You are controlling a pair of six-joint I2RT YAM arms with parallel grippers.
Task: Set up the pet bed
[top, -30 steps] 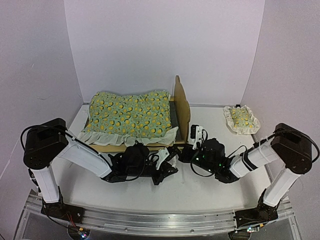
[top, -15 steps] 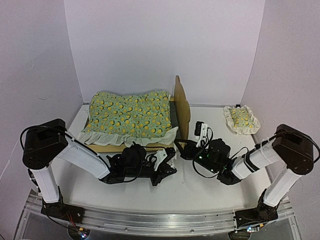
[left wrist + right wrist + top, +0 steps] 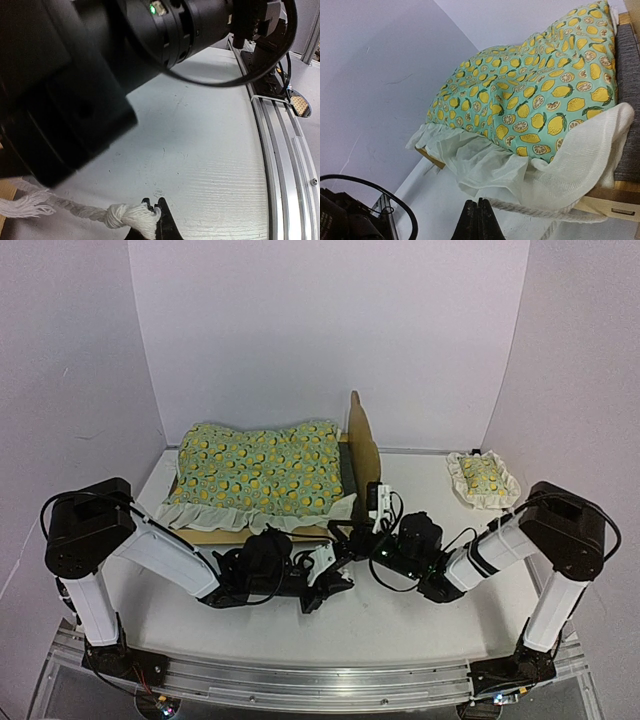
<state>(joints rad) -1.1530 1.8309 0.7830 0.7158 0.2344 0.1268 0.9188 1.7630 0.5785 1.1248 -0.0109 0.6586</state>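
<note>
Sitting beside the pet bed, left end effector clenched against a cord — right end effector clenched too.

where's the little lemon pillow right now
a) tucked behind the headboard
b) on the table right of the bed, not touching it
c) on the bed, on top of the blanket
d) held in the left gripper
b: the pillow lies on the table near the right wall, apart from the pet bed, which carries only the lemon blanket.
</note>
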